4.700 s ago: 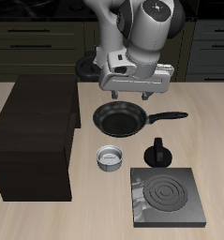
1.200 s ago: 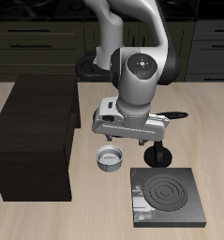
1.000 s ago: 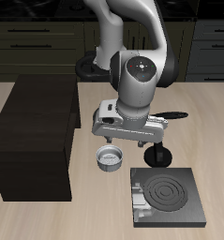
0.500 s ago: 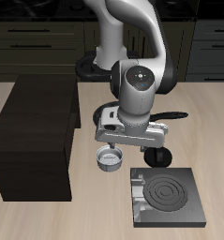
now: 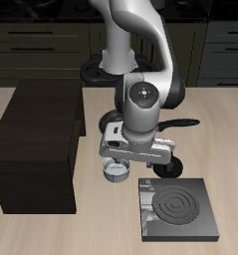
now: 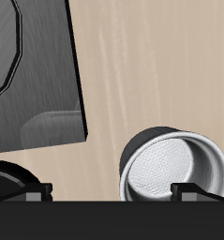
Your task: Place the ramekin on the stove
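The ramekin (image 5: 116, 171), a small light grey-white cup, stands on the table beside the stove (image 5: 178, 207), a flat dark grey slab with ring marks, near the table's front edge. My gripper (image 5: 133, 166) hangs low just above the ramekin, open and empty. In the wrist view the ramekin (image 6: 174, 169) sits by one fingertip (image 6: 193, 192), off centre between the wide-apart jaws. The other fingertip (image 6: 37, 191) is near the small black pot. Nothing is held.
A large dark brown cabinet block (image 5: 36, 144) stands beside the ramekin. A small black knobbed pot (image 5: 169, 165) sits just behind the stove, close to my hand. The frying pan is mostly hidden by the arm; its handle (image 5: 186, 122) and the left part of its bowl show.
The arm has moved from above the pan toward the table's front edge and lowered, so the open gripper now sits just above the ramekin. The ramekin has not moved.
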{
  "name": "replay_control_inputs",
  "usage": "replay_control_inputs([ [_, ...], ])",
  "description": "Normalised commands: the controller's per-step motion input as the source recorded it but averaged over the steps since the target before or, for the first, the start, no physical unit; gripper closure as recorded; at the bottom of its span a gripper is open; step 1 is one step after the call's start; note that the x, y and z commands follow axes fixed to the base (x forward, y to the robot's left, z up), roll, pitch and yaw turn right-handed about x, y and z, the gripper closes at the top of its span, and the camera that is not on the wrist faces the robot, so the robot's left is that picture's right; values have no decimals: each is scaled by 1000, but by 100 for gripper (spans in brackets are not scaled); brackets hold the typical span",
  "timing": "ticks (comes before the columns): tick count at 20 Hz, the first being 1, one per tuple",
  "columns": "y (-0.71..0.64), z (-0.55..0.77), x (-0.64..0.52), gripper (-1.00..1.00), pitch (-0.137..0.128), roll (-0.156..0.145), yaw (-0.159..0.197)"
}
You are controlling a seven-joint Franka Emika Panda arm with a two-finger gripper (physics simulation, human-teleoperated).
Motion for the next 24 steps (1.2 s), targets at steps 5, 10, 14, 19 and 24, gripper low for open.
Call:
replay_control_inputs([
  [5,-24,-130,27,100,21,17,-16],
  [10,-87,-109,24,100,30,22,-43],
  [14,-108,47,-24,100,-6,5,-31],
  [19,-77,56,-14,100,-4,-5,-15],
  [24,-35,143,-26,100,-25,-2,5],
])
